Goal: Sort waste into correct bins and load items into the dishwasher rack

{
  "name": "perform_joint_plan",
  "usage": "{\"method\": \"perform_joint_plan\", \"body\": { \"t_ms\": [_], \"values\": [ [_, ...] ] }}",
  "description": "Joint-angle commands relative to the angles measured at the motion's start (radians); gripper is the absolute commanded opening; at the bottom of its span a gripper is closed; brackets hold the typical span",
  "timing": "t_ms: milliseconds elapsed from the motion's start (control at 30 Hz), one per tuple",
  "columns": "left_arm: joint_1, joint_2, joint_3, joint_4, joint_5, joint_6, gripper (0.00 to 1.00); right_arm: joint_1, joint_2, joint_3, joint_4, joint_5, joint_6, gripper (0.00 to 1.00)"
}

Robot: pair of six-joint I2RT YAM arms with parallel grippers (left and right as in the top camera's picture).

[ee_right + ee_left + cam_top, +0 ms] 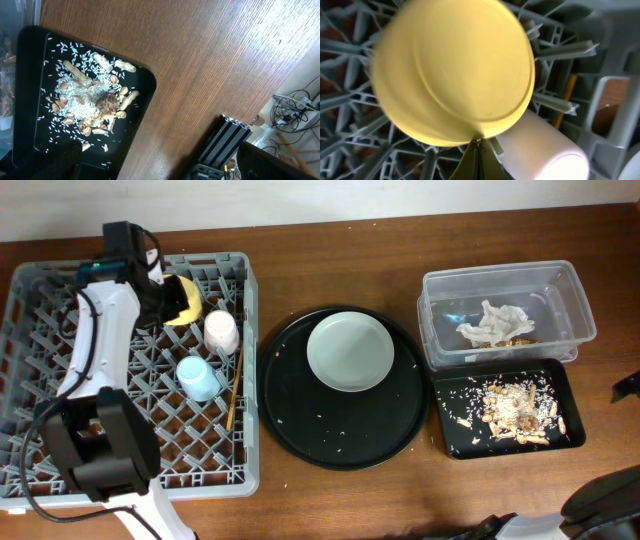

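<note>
white left arm (100, 330), black joints

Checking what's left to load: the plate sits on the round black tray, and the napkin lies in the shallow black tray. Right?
No. The plate is on the round black tray, but the napkin lies in the clear tub, not the shallow black tray; the overhead view shows it.
</note>
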Motion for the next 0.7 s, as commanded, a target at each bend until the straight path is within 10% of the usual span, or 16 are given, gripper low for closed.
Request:
{"method": "perform_joint_plan", "body": {
  "t_ms": [0,100,133,167,267,367,667],
  "values": [
    [-0.045,-0.156,0.126,-0.035,-0.007,0.013,0.0,-0.002,-0.013,0.006,0.0,0.005,0.001,0.99],
    [-0.205,-0.264,0.13,-0.052,-0.007,0.013,0.31,-0.002,-0.013,0.006,0.0,0.005,0.001,0.99],
    [-0.277,-0.266,0.13,-0.066,-0.007,0.013,0.54,-0.002,-0.013,0.006,0.0,0.005,0.001,0.99],
    [-0.364,-0.26,0.125,-0.089,-0.008,0.013,0.99,-0.002,-0.013,0.006,0.0,0.005,0.001,0.99],
    [-0.533,-0.229,0.094,-0.092,-0.008,0.013,0.96,-0.002,-0.013,0.006,0.0,0.005,0.001,0.99],
    [-0.7,-0.103,0.076,-0.088,-0.008,0.013,0.5,-0.002,-0.013,0.006,0.0,0.005,0.001,0.99],
    [-0.898,0.255,0.076,0.106,-0.009,0.009,0.36,-0.002,-0.013,0.006,0.0,0.005,0.001,0.99]
  ]
}}
